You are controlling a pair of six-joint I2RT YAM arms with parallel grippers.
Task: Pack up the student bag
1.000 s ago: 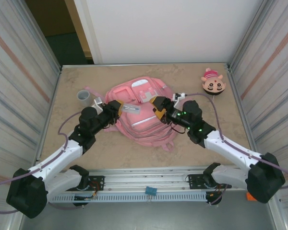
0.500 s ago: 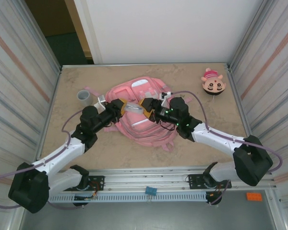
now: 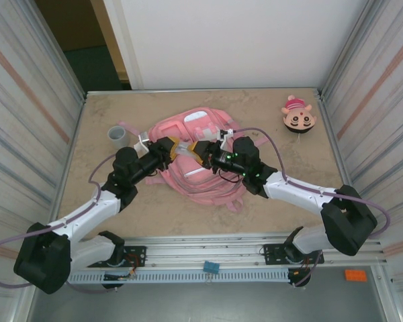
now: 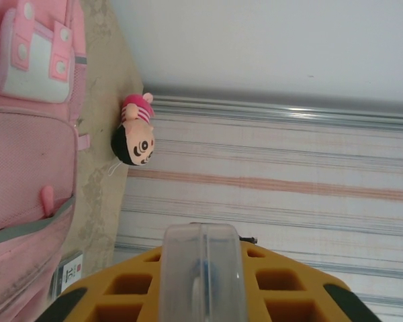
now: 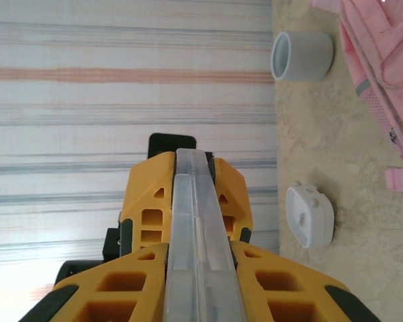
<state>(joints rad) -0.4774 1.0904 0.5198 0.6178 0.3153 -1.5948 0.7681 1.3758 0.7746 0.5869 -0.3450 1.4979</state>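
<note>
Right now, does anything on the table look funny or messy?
Nothing is spilled or broken. One funny thing: the left tool and the right tool both pinch the same clear case, holding it over the pink student bag. The plush toy lies alone in the far right corner.

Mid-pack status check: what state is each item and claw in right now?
student bag: lying flat, front up.
clear case: held between both claws, over the bag.
left claw: shut on clear case.
right claw: shut on clear case.
gray cup: upright, apart from bag.
plush toy: lying face up, far right corner.
</note>
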